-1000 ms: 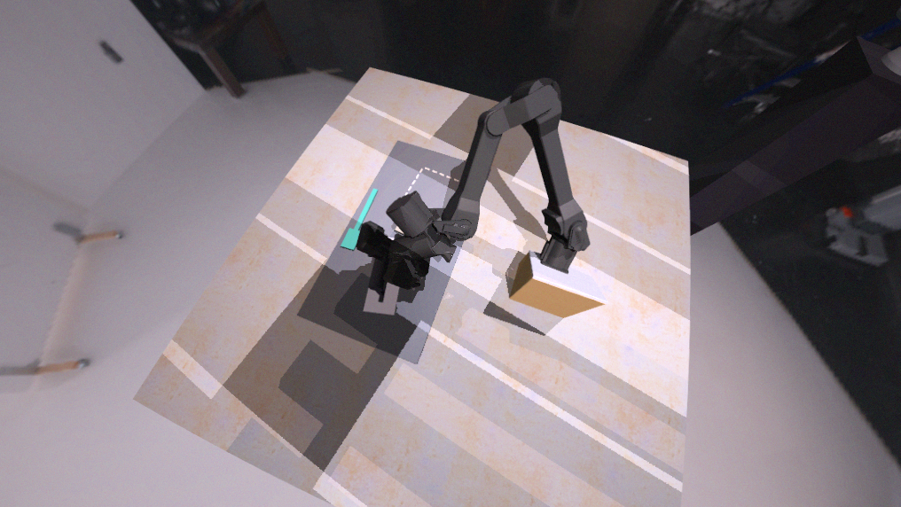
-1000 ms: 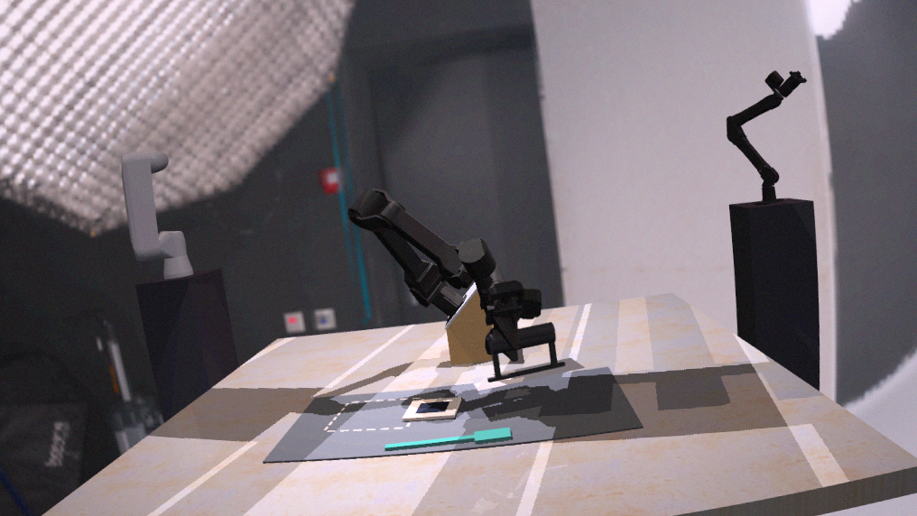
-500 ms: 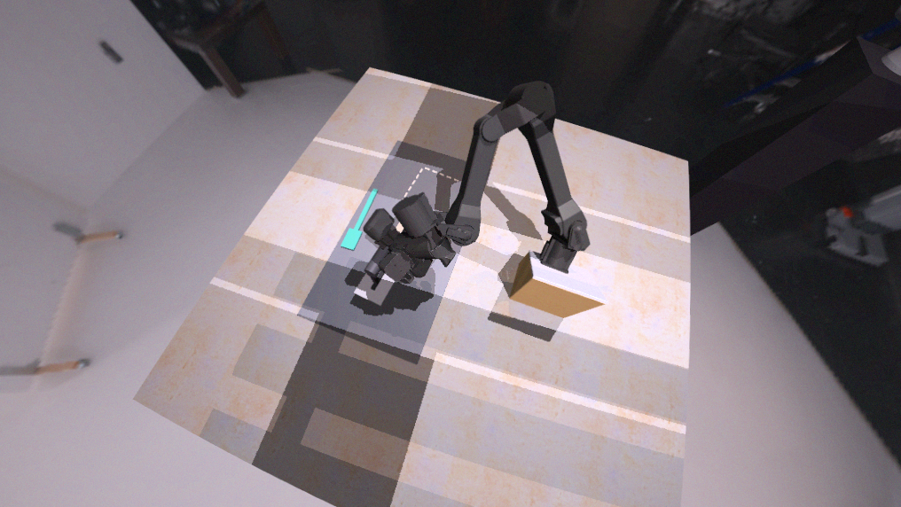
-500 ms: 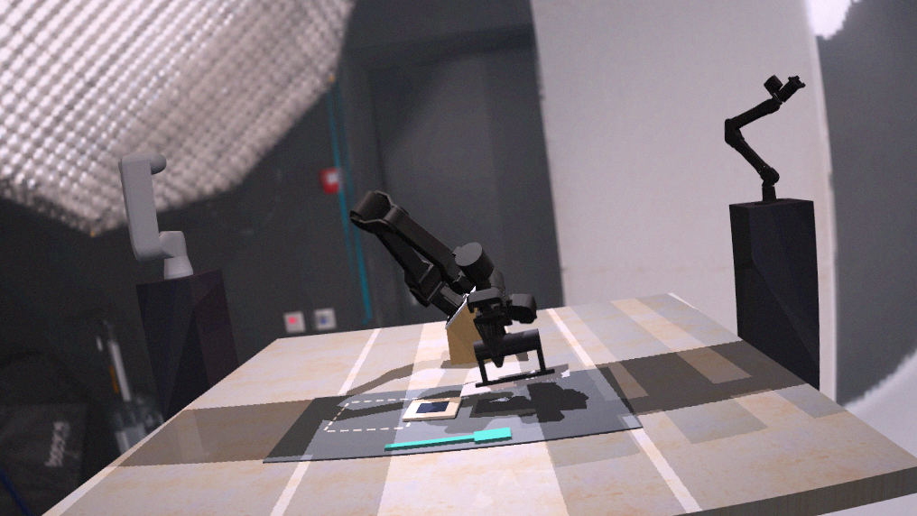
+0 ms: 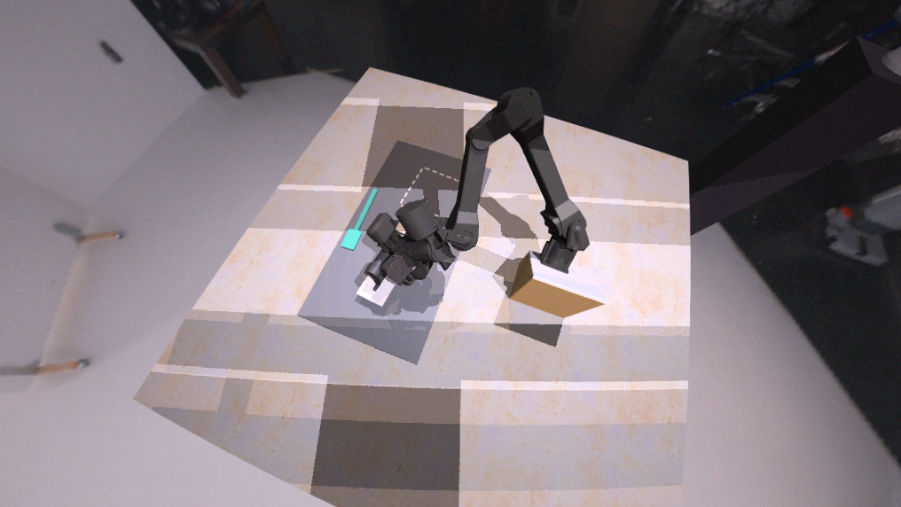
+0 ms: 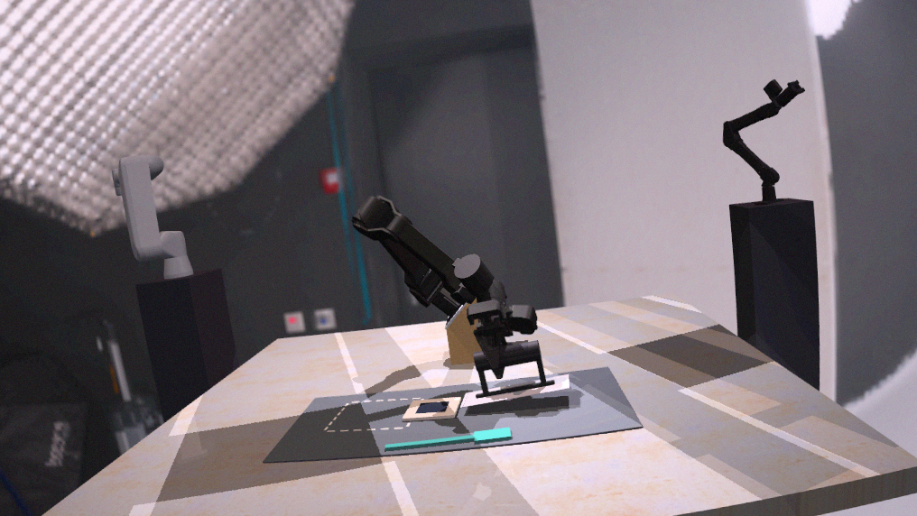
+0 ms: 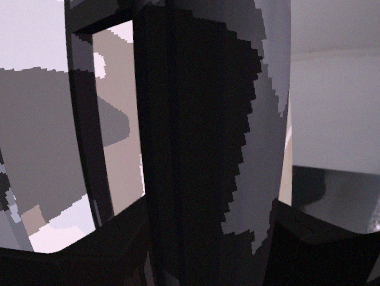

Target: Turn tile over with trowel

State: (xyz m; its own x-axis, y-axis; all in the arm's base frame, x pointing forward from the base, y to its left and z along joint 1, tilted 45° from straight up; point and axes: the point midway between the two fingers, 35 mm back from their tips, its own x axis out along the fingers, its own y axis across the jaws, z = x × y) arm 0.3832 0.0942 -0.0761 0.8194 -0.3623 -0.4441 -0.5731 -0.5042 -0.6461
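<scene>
My gripper is shut on the dark handle of a trowel. Two posts join this handle to a pale flat blade, which is tilted low over the mat. The beige tile lies flat, its dark blue marked side up. It overlaps the right end of the dashed outline. In the exterior view the blade's left end appears close to the tile; I cannot tell if they touch. The arm mostly hides the tile in the top view.
A teal spatula-like tool lies along the mat's edge, beside the tile and the blade. The arm's base stands on a wedge-shaped block on the table. Two other arms stand on dark pedestals beyond the table.
</scene>
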